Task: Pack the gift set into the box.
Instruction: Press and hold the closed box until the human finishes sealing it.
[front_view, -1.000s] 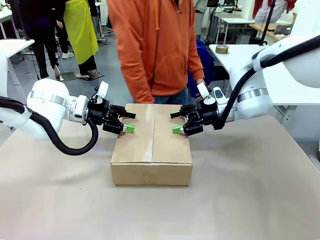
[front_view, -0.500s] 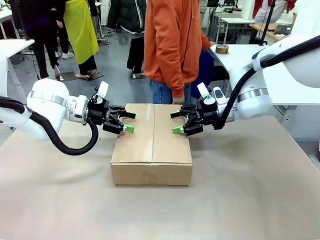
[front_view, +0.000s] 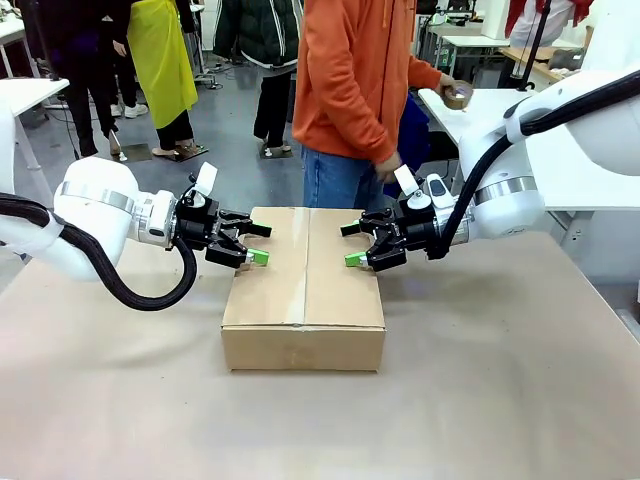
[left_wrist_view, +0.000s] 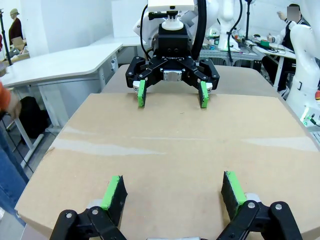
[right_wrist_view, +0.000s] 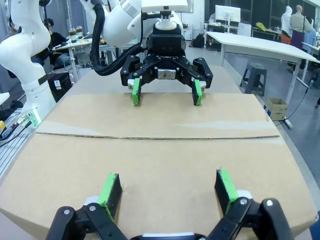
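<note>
The box (front_view: 304, 288) sits in the middle of the table (front_view: 500, 380) with its top flaps folded shut, the seam between them running away from the robot toward the person (front_view: 355, 90) at the far side; the left gripper (front_view: 256, 243) hovers over the box's left edge, jaws spread wide and holding nothing, green pads facing inward; the right gripper (front_view: 352, 245) mirrors it over the right edge, also spread wide and empty; in the left wrist view the left gripper (left_wrist_view: 173, 192) frames the flat cardboard top, with the right gripper (left_wrist_view: 170, 93) facing it from the opposite edge; the right wrist view gives the reverse, the right gripper (right_wrist_view: 167, 187) low over the flaps and the left gripper (right_wrist_view: 165, 92) straight across; the person in the orange top stands turned sideways, one hand (front_view: 456, 95) on a roll of tape (front_view: 460, 98) on a white table behind.
</note>
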